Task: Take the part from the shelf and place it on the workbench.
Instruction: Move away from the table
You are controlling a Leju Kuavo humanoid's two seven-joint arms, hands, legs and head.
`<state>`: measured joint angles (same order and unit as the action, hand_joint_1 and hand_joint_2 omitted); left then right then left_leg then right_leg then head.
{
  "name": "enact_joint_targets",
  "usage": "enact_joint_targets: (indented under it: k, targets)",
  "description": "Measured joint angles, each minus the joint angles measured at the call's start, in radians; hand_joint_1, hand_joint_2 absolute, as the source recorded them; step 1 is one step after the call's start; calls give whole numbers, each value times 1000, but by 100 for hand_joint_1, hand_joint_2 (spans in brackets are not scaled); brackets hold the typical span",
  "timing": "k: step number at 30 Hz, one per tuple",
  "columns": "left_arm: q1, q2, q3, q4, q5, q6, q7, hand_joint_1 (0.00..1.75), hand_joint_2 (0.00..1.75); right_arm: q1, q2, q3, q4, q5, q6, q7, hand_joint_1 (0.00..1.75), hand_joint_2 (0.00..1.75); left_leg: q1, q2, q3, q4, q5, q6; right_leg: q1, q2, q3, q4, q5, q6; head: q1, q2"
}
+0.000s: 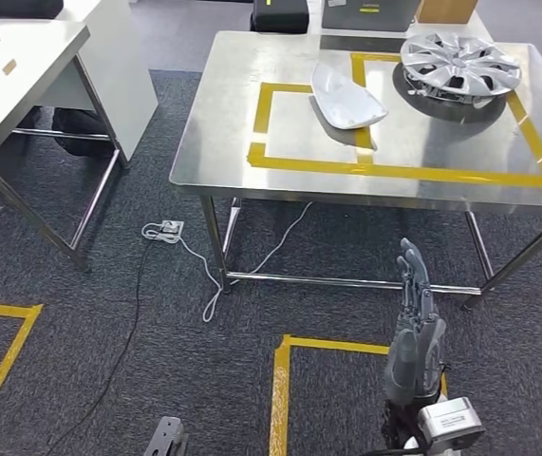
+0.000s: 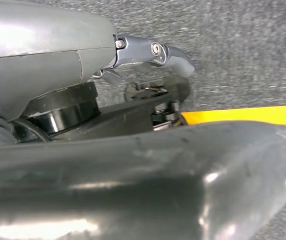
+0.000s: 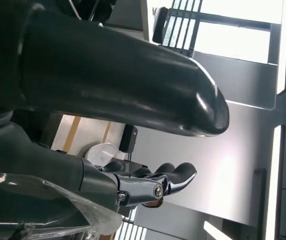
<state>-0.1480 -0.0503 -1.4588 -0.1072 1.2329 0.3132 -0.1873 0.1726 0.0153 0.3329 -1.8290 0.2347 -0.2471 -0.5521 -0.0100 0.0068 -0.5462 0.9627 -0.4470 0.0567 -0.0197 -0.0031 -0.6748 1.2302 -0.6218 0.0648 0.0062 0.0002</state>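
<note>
A white curved part (image 1: 345,95) lies on the steel workbench (image 1: 225,142), across the yellow tape outline. To its right rests a silver wheel cover (image 1: 461,65). My right hand (image 1: 415,328) is raised in front of the bench, below its front edge, fingers stretched out and apart, holding nothing. In the right wrist view the right hand (image 3: 107,80) is open too, with the white part (image 3: 101,150) small beyond the fingers. In the left wrist view my left hand (image 2: 141,170) hangs over grey carpet, fingers extended and nothing in them.
A white table (image 1: 9,85) stands at the left. A floor socket with a white cable (image 1: 171,229) lies by the bench's left leg. Yellow tape (image 1: 282,380) marks the carpet before the bench. Black cases (image 1: 279,14) and a cardboard box (image 1: 445,9) sit behind.
</note>
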Motion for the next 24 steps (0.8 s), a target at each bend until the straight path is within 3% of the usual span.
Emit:
enact_joint_targets:
  k: [1,2,3,4,6,8,10,11,13,14,15,16,17,19,21,22,24]
  targets:
    - [0,0,0,0,1,0,0,0,0,0,0,0,1,0,0,0,0,0,0,1,-16,3,11,-1,0,0,0,41,-1,3,0,0]
    - [1,0,0,0,1,0,0,0,0,0,0,0,1,0,-1,1,0,0,0,2,-33,7,20,-3,-1,0,15,50,19,5,0,0]
    - [1,0,0,0,2,0,0,0,0,0,0,0,2,0,-1,1,0,0,1,3,-50,13,29,-6,-2,0,46,24,51,7,0,0]
    - [1,0,0,0,3,0,0,0,0,-1,0,0,2,0,-1,1,0,0,2,3,-66,21,37,-11,-4,0,94,-35,77,9,0,0]
    - [2,1,0,0,3,0,0,0,0,-5,0,2,2,0,-2,2,0,0,0,2,-94,41,50,-21,-6,1,201,-186,80,6,0,0]
    - [3,2,1,0,4,0,0,0,0,-8,0,4,3,1,-2,2,0,0,-3,2,-106,51,66,-30,-3,3,242,-261,58,-4,-1,0]
    - [5,3,3,0,7,0,0,0,0,-7,0,5,4,1,-3,3,0,0,0,0,-112,53,75,-39,-1,0,225,-259,65,-20,-3,0]
    - [6,3,3,0,9,0,0,0,0,-8,0,5,5,0,-3,3,0,0,2,-1,-118,67,54,-45,-1,-2,216,-257,72,-28,-4,0]
    - [7,3,4,0,12,0,0,0,0,-8,0,6,5,0,-3,4,0,0,6,-2,-138,151,-41,-57,-2,-7,198,-255,91,-44,-9,0]
    - [7,3,4,0,12,0,0,0,0,-8,0,6,5,0,-3,4,0,0,7,-2,-150,217,-94,-60,0,-7,187,-253,102,-49,-12,0]
    - [7,4,4,0,12,0,0,0,0,-8,0,6,5,1,-4,4,0,0,8,-2,-158,280,-129,-62,3,-8,174,-249,112,-51,-13,0]
    - [7,4,4,0,13,0,0,0,0,-8,0,6,5,0,-4,4,0,0,7,-2,-157,323,-141,-61,5,-9,159,-244,121,-52,-13,0]
    - [7,4,4,0,13,0,0,0,0,-8,0,6,5,1,-5,4,0,0,6,-2,-142,335,-131,-56,9,-9,142,-239,131,-53,-14,0]
    - [7,4,4,0,13,0,1,0,0,-8,0,6,5,0,-6,5,0,0,-1,-4,-66,255,-82,-33,17,-7,112,-231,147,-57,-15,0]
    - [6,6,4,0,13,0,2,0,0,-9,0,8,5,1,-8,5,0,0,-13,-7,26,118,-65,-3,23,-7,94,-228,162,-57,-14,0]
    - [5,7,4,0,13,0,2,0,0,-10,0,10,5,1,-8,5,0,0,-18,-9,52,71,-68,7,22,-7,87,-228,170,-54,-14,0]
    - [5,7,4,0,13,1,2,0,0,-11,0,12,5,1,-9,5,0,0,-25,-9,61,31,-64,11,19,-9,77,-231,190,-43,-15,0]
